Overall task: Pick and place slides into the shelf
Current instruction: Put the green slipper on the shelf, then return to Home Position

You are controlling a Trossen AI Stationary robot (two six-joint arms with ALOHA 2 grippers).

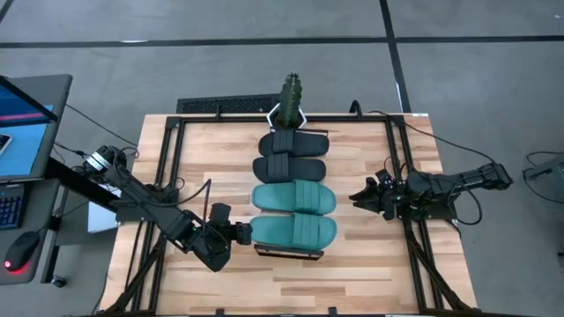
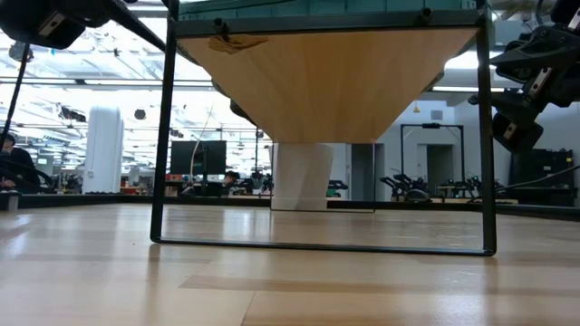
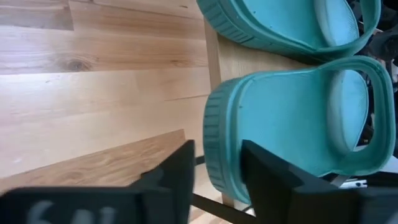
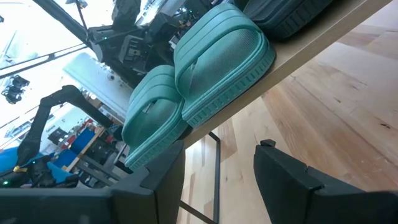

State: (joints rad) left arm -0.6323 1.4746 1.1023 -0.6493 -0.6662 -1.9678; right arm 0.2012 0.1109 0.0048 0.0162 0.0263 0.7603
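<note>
Letting go, the left gripper [image 1: 240, 233] has its fingers partly open around the heel of the nearest teal slide [image 1: 293, 232], which looks light, soft and bendy.

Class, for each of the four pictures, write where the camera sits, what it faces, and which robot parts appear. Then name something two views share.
High: overhead, looking down at four slides on the shelf, both arms.
Low: table height, under the shelf toward the room; right gripper at the edge.
Left wrist: left gripper, fingers astride the teal slide heel.
Right wrist: right gripper, open, facing the strap side.
Shared: both wrist views show the teal pair.
</note>
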